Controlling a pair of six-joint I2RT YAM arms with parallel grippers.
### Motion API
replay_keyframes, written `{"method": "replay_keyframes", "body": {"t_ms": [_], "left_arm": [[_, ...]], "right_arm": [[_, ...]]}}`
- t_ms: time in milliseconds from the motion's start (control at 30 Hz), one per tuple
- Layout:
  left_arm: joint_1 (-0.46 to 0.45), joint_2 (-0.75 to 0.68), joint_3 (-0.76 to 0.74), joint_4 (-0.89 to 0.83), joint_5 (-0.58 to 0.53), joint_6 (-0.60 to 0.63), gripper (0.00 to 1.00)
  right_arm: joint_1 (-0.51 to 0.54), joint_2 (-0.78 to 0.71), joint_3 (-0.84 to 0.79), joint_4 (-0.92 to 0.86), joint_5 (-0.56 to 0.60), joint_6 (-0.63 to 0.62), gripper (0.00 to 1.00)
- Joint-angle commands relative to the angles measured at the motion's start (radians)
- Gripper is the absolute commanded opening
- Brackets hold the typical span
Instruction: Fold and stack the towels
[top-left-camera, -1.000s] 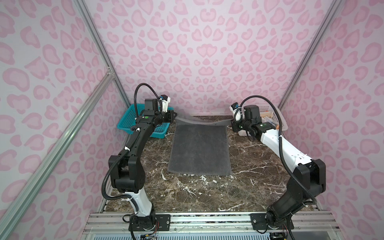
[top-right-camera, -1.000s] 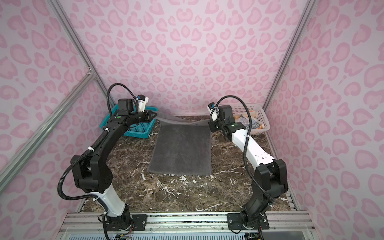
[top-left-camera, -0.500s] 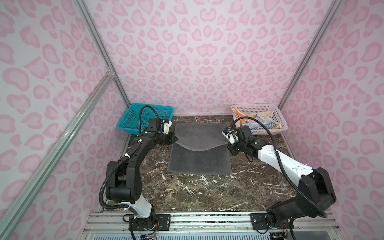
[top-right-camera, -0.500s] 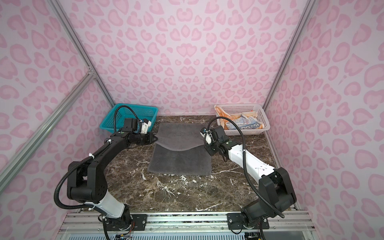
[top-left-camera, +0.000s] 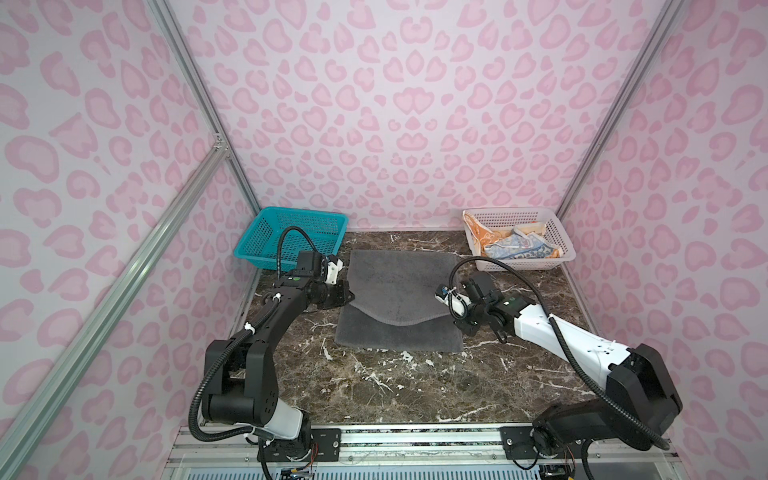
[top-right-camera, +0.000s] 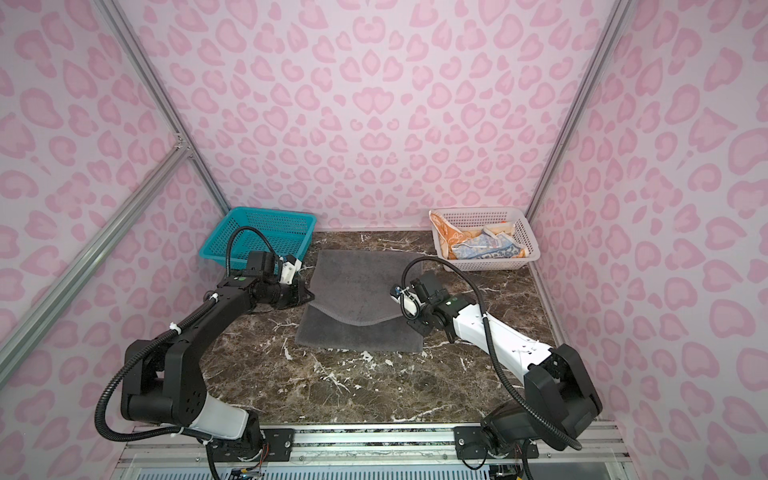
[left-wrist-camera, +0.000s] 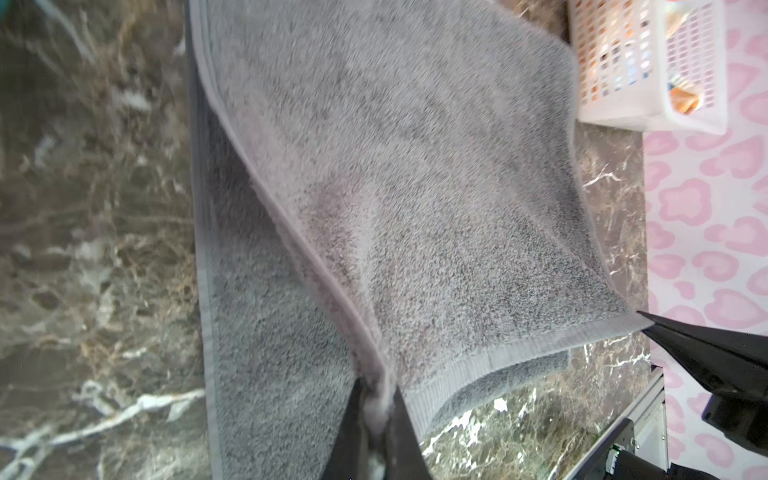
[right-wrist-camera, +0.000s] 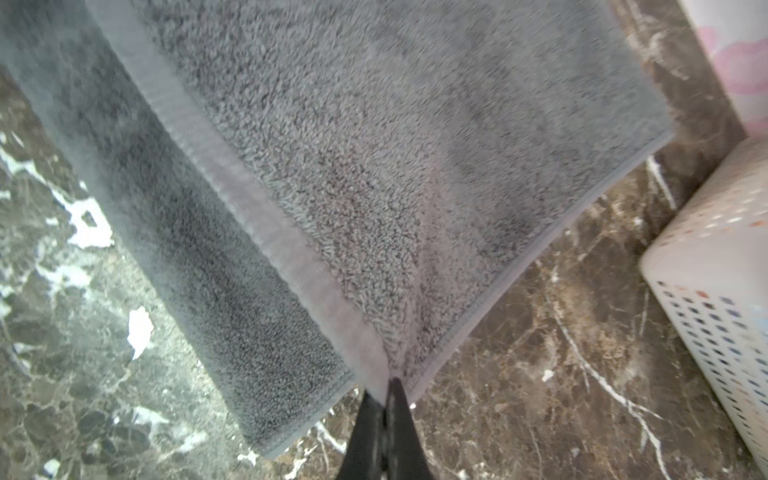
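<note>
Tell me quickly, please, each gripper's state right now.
Left gripper: shut on a corner of the grey towel.
Right gripper: shut on the towel's other lifted corner.

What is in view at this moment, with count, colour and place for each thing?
grey towel: one, dark grey, mid-table, partly folded over itself
orange towel: one, orange and white, in the white basket
multicolour towel: one, blue-patterned, in the white basket beside the orange towel
white basket: one, white, far right corner
teal basket: one, teal, far left corner
table: one, brown marble
walls: pink leopard print, all around
left end effector: black, shut on a grey towel corner
right end effector: black, shut on the other corner
</note>
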Motion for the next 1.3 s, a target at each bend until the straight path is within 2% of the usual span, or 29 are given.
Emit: {"method": "replay_keyframes", "body": {"t_ms": [0, 200, 367, 467, 567, 633, 767, 867, 1067, 1167, 1267], "left_arm": [[-0.005, -0.027, -0.041, -0.027, -0.004, -0.022, 0.03], [-0.006, -0.05, -0.101, -0.032, -0.013, -0.05, 0.03], [-0.009, -0.021, -0.145, -0.027, -0.031, -0.082, 0.03], [-0.009, 0.006, -0.157, -0.018, -0.042, -0.104, 0.04], [-0.009, 0.011, -0.154, -0.011, -0.048, -0.12, 0.12], [-0.009, 0.0, -0.153, -0.01, -0.054, -0.131, 0.23], [-0.007, -0.044, -0.151, -0.026, -0.082, -0.15, 0.52], [-0.001, -0.082, -0.155, -0.043, -0.113, -0.168, 0.64], [0.024, -0.112, -0.181, -0.084, -0.162, -0.195, 0.69], [0.039, -0.113, -0.214, -0.086, -0.172, -0.207, 0.7], [0.048, -0.087, -0.233, -0.079, -0.174, -0.214, 0.7]], "right_arm": [[0.024, 0.019, -0.032, -0.045, 0.054, -0.017, 0.0], [0.053, 0.026, -0.072, -0.061, 0.052, -0.046, 0.0], [0.056, 0.025, -0.081, -0.052, 0.048, -0.023, 0.21], [0.021, -0.002, -0.064, -0.04, -0.042, 0.082, 0.34], [-0.058, -0.064, -0.055, -0.021, -0.142, 0.242, 0.45], [-0.112, -0.111, -0.068, -0.014, -0.204, 0.367, 0.51], [-0.163, -0.168, -0.125, -0.007, -0.295, 0.557, 0.56], [-0.163, -0.191, -0.171, -0.011, -0.318, 0.644, 0.6], [-0.165, -0.252, -0.313, 0.096, -0.327, 0.796, 0.72], [-0.164, -0.253, -0.383, 0.199, -0.362, 0.865, 0.73], [-0.161, -0.223, -0.407, 0.253, -0.377, 0.879, 0.73]]}}
